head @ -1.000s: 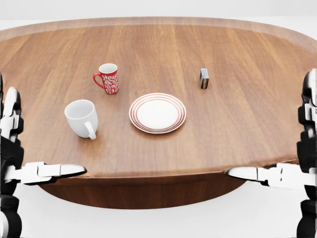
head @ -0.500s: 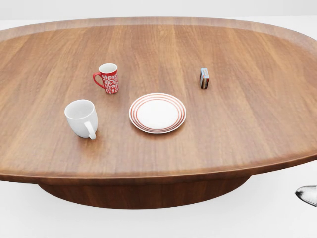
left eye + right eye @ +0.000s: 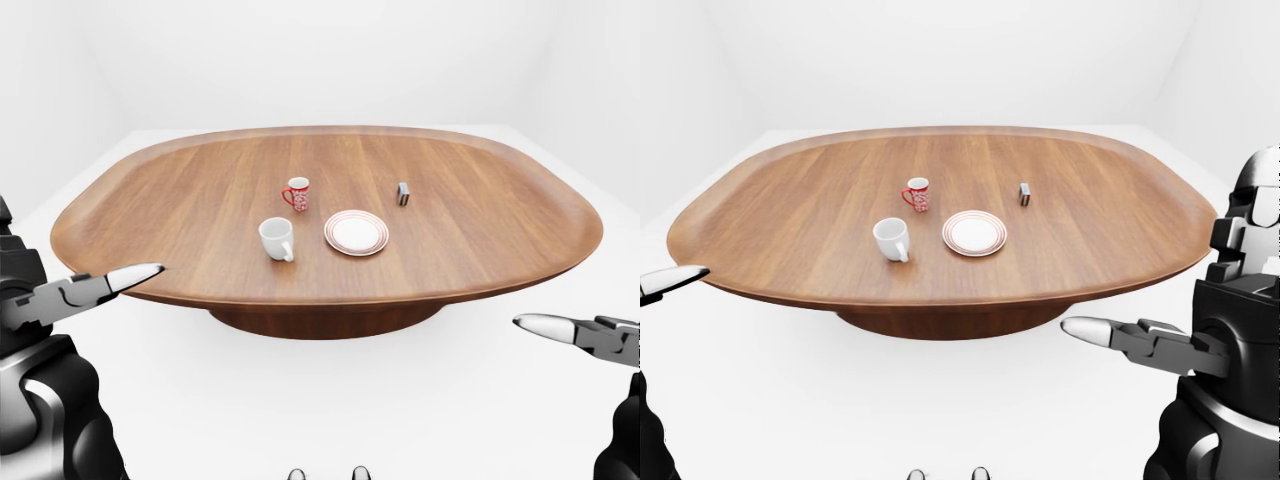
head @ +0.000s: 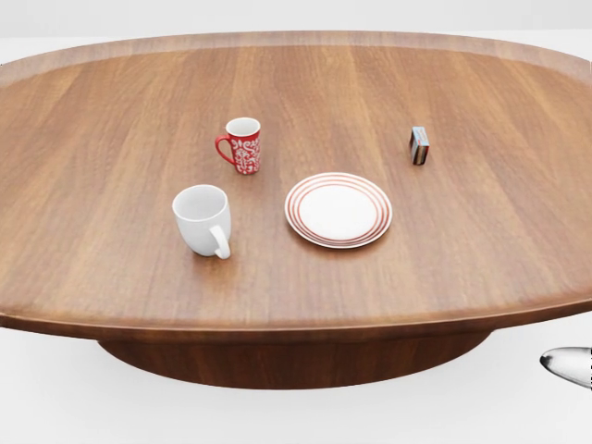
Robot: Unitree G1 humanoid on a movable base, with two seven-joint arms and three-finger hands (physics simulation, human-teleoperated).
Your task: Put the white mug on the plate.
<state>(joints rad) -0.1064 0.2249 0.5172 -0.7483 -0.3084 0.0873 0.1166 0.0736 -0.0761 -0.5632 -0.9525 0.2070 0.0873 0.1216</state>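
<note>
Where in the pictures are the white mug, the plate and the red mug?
white mug (image 4: 201,217), head view, on its side wall.
plate (image 4: 338,210), head view, on its white middle.
red mug (image 4: 245,149), head view, on its patterned wall.

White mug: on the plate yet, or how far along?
Nothing done. The white mug stands on the table, left of the empty plate in the head view. Left hand and right hand hold nothing, short of the table. Left: reach, grasp, place.
</note>
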